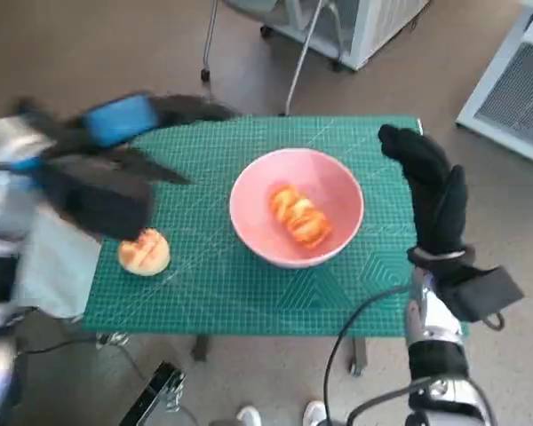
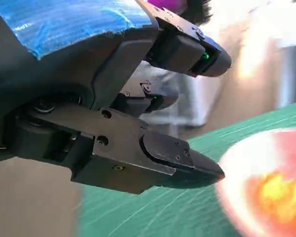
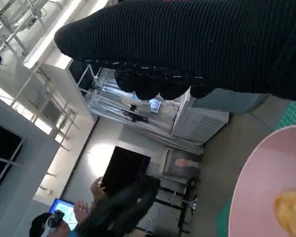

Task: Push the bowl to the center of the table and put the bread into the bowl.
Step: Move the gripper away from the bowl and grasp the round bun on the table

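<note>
A pink bowl [image 1: 297, 206] stands near the middle of the green mat [image 1: 213, 284]; a piece of bread [image 1: 299, 216] lies inside it. A second bread roll [image 1: 144, 252] rests on the mat near its left front. My left hand [image 1: 115, 169] hovers blurred above the mat's left part, over that roll, fingers spread, holding nothing. In the left wrist view the left hand's fingers [image 2: 177, 163] are empty, with the bowl [image 2: 266, 187] blurred beyond. My gloved right hand [image 1: 435, 195] stands beside the bowl's right rim, fingers extended, empty. The right wrist view shows the bowl rim [image 3: 266, 168] and bread [image 3: 291, 210].
A pale cloth [image 1: 58, 266] hangs at the table's left edge. Chair legs [image 1: 298, 62] and white cabinets [image 1: 515, 80] stand beyond the far edge. Shoes [image 1: 280, 414] show at the near side. A person [image 3: 93, 207] sits in the background of the right wrist view.
</note>
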